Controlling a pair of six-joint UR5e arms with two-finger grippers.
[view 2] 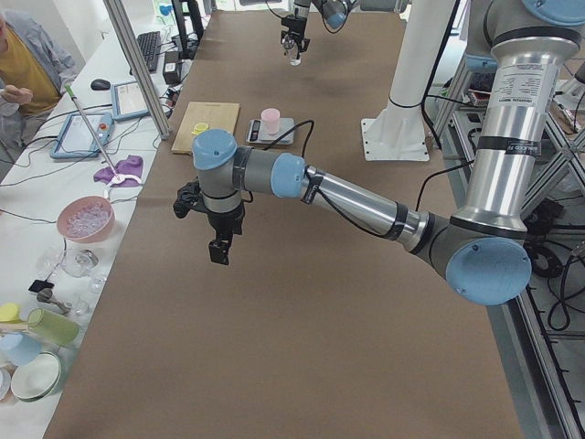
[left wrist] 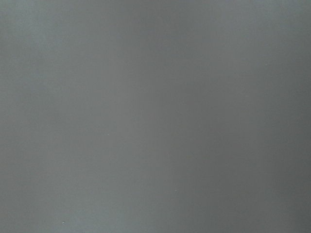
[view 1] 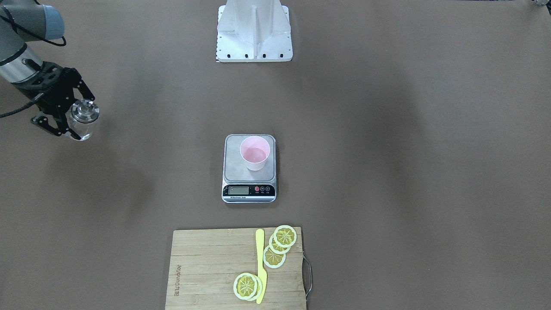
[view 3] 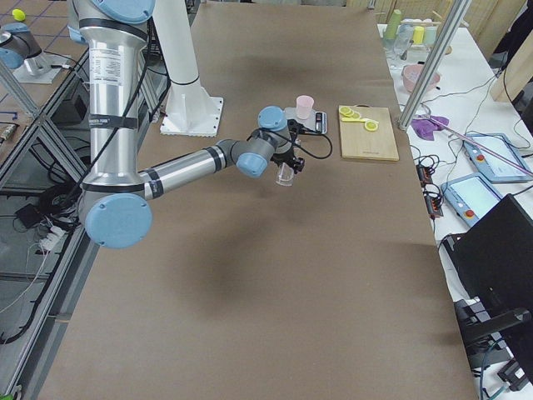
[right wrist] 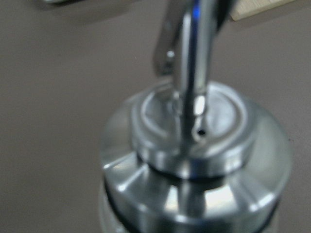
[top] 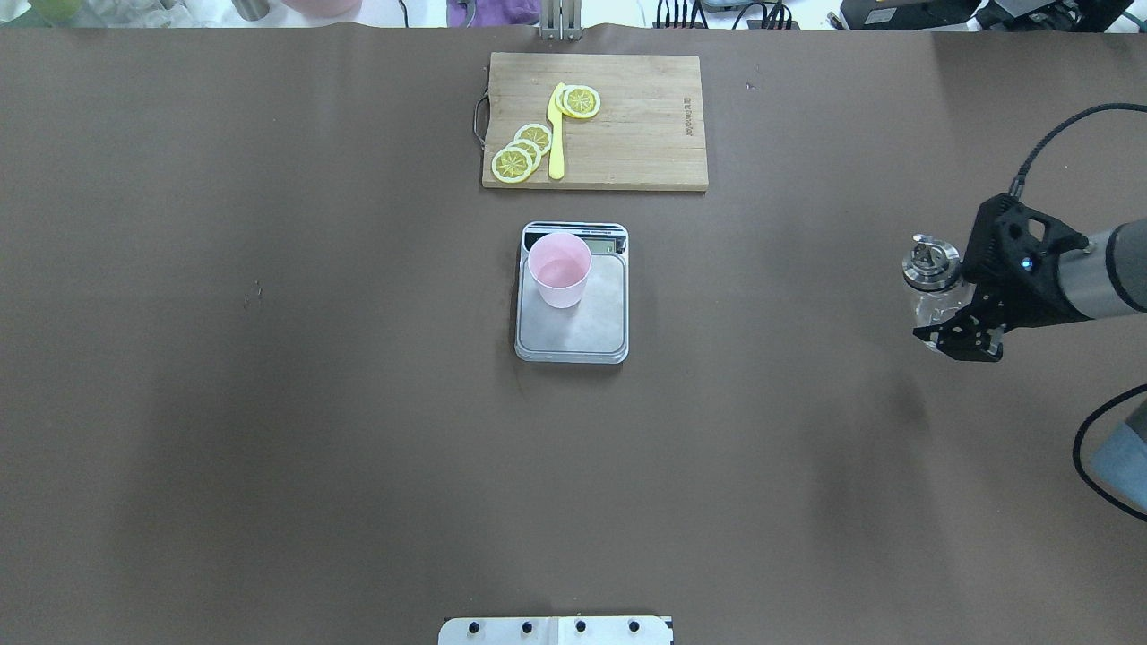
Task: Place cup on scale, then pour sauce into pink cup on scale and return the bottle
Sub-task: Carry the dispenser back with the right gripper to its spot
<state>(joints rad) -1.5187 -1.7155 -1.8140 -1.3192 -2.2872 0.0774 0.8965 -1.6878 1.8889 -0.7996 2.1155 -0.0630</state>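
The pink cup (view 1: 255, 151) stands upright on the steel platform of the scale (view 1: 236, 167) at the table's middle, with a little clear liquid in it; both also show in the overhead view, cup (top: 559, 269) and scale (top: 593, 328). My right gripper (view 1: 72, 121) is shut on the upright glass bottle (view 1: 85, 113) far out on my right side, well away from the scale, and shows overhead too (top: 948, 309). The right wrist view is filled by the bottle's metal collar (right wrist: 194, 155) and spout. My left gripper (view 2: 219, 245) hangs over bare table in the exterior left view only; I cannot tell its state.
A wooden cutting board (view 1: 202, 267) with lemon slices (view 1: 285, 236) and a yellow knife (view 1: 260, 267) lies beyond the scale, on the operators' side. The white robot base (view 1: 254, 38) stands at my edge of the table. The left wrist view shows only blurred grey surface.
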